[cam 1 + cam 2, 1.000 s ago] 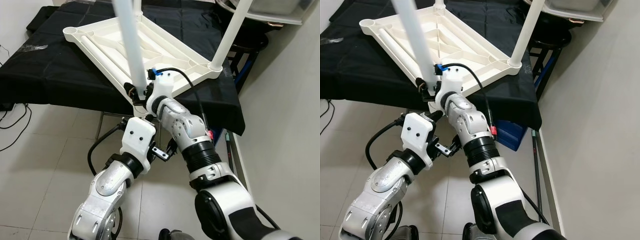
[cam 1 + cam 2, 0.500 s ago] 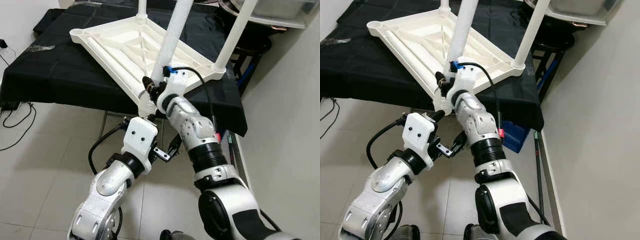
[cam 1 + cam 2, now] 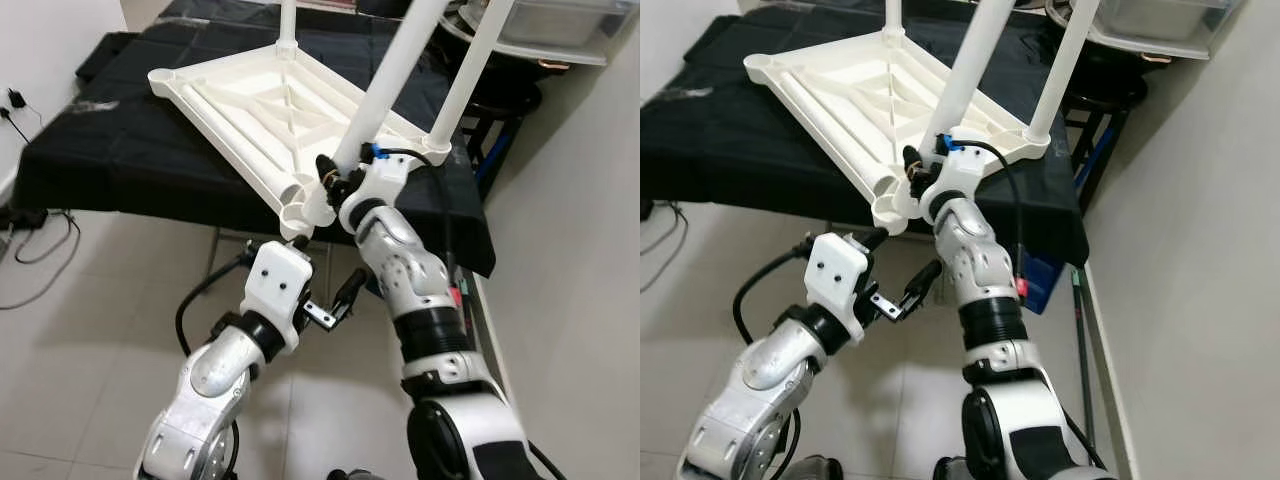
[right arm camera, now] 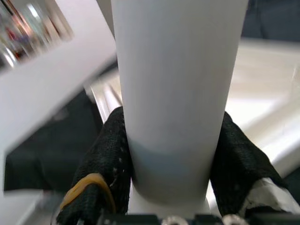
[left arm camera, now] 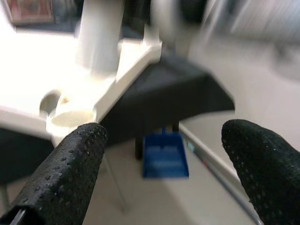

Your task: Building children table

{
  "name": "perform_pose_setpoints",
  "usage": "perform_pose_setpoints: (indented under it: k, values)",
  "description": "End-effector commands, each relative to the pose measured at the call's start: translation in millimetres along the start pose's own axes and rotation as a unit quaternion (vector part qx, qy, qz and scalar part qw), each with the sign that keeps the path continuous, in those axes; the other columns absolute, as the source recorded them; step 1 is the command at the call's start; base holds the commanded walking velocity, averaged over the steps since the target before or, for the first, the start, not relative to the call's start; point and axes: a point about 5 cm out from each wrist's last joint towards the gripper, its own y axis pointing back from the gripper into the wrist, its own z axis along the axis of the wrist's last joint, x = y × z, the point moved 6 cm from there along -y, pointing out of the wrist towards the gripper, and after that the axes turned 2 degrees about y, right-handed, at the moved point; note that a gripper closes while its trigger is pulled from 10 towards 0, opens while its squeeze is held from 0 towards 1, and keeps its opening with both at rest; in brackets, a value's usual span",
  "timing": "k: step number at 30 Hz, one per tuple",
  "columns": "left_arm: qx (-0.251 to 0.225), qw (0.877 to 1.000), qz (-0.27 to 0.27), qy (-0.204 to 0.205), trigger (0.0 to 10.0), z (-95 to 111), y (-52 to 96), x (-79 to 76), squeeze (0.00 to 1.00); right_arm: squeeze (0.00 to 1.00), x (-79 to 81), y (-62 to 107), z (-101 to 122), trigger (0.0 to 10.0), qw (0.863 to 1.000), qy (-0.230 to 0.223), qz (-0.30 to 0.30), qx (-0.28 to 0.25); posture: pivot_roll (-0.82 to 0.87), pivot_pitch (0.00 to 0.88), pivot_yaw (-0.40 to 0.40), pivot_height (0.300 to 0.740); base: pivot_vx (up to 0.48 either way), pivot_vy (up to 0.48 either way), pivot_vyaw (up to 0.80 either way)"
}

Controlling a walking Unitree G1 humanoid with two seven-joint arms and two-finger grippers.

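A white plastic tabletop (image 3: pixel 262 103) lies upside down on a black-covered bench (image 3: pixel 110 150). Two white legs stand in its sockets, one at the far corner (image 3: pixel 287 20) and one at the right corner (image 3: pixel 468 72). My right gripper (image 3: pixel 335 180) is shut on a third white leg (image 3: pixel 388 85), which leans up to the right; its lower end is beside the near corner socket (image 3: pixel 296 215). In the right wrist view the black fingers (image 4: pixel 105 159) clamp the leg (image 4: pixel 173 79). My left gripper (image 3: pixel 345 295) is held open in front of the bench edge, its fingers (image 5: pixel 65 173) wide apart.
A blue box (image 5: pixel 165 161) sits on the tiled floor under the bench. A white wall (image 3: pixel 580 250) runs close along the right. A dark stool (image 3: pixel 500 110) and a grey bin (image 3: pixel 560 20) stand at the back right. Cables (image 3: pixel 30 225) lie on the floor at left.
The held leg has swung from leaning up-left to leaning up-right, and my right gripper has moved right with it. The left arm has barely moved. The camera has shifted a little.
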Motion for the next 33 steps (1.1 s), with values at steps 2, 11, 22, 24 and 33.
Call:
perform_pose_setpoints:
  k: [2,11,22,24,33]
  values:
    - [0.022,1.0,0.004,0.008,10.0,-13.6,-1.8,2.3,0.0,0.0,-6.1,13.9,22.2,0.0,0.999,0.001,0.01,-0.053,0.12,0.0,-0.053,0.74,0.0,0.0,0.0]
    - [0.03,0.999,-0.02,-0.032,10.0,-6.4,-19.9,10.2,1.0,0.0,11.3,30.7,10.4,0.0,0.996,0.012,0.069,-0.047,0.12,0.0,-0.038,0.74,0.0,0.0,0.0]
    - [0.082,0.978,-0.063,-0.182,10.0,-8.4,-52.9,26.7,0.0,0.0,26.8,65.2,-36.8,0.0,0.985,0.075,0.153,0.016,0.11,0.0,-0.028,0.74,0.0,0.0,0.0]
    - [0.098,0.975,-0.06,-0.189,10.0,-12.1,-57.6,31.4,0.0,0.0,27.4,68.8,-36.6,0.0,0.984,0.079,0.158,0.018,0.11,0.0,-0.027,0.74,0.0,0.0,0.0]
    - [0.127,0.968,-0.045,-0.213,10.0,-18.3,-65.8,51.9,0.0,0.0,35.2,73.7,-29.4,0.0,0.981,0.073,0.178,0.013,0.11,0.029,-0.016,0.74,0.0,0.0,0.0]
